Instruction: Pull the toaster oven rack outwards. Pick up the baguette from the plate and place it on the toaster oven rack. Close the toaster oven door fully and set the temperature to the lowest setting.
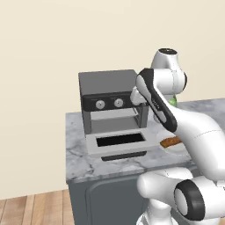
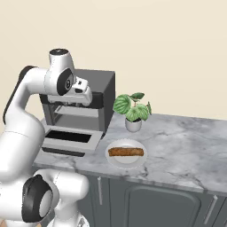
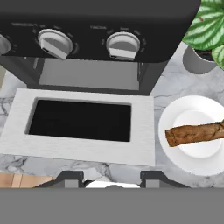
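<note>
Baguette is lying on the plate, right of the open toaster oven door; looking light and crusty-stiff, best pinched mid-length; gripper is hovering open, holding nothing

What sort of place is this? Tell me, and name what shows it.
Most likely a kitchen: a toaster oven with its door folded open stands on a marble counter above grey cabinet doors, beside a baguette on a plate.
</note>
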Motion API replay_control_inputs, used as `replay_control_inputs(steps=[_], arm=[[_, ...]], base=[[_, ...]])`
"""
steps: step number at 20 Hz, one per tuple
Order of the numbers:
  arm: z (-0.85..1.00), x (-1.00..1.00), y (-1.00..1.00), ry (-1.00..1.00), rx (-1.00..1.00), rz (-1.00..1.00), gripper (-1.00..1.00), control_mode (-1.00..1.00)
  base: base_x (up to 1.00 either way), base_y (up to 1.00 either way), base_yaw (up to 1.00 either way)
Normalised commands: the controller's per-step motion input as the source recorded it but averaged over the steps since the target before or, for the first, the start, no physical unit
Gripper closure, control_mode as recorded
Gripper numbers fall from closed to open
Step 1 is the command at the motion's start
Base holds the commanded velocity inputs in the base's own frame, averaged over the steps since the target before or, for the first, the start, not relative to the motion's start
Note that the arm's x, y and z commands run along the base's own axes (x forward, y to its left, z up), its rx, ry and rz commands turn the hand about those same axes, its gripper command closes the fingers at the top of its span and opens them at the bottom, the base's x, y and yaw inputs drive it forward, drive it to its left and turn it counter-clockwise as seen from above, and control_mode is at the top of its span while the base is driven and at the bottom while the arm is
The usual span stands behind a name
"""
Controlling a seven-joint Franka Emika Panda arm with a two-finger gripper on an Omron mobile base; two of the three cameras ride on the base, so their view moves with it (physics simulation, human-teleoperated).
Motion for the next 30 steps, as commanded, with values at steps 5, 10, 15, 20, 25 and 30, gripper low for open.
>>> replay_control_inputs(steps=[5, 10, 15, 20, 25, 30], arm=[[-0.1, 0.0, 0.02, -0.04, -0.01, 0.0, -1.0, -1.0], [-0.2, 0.0, 0.15, -0.09, -0.03, 0.0, -1.0, -1.0], [-0.18, 0.0, 0.17, -0.07, 0.0, 0.0, -1.0, -1.0], [-0.14, -0.02, 0.05, -0.03, 0.0, 0.0, -1.0, -1.0], [-0.13, 0.0, 0.0, -0.01, 0.0, -0.02, -1.0, -1.0], [-0.09, -0.02, 0.0, -0.05, 0.06, -0.09, -1.0, -1.0]], base=[[0.0, 0.0, 0.0], [0.0, 0.0, 0.0], [0.0, 0.0, 0.0], [0.0, 0.0, 0.0], [0.0, 0.0, 0.0], [0.0, 0.0, 0.0]])
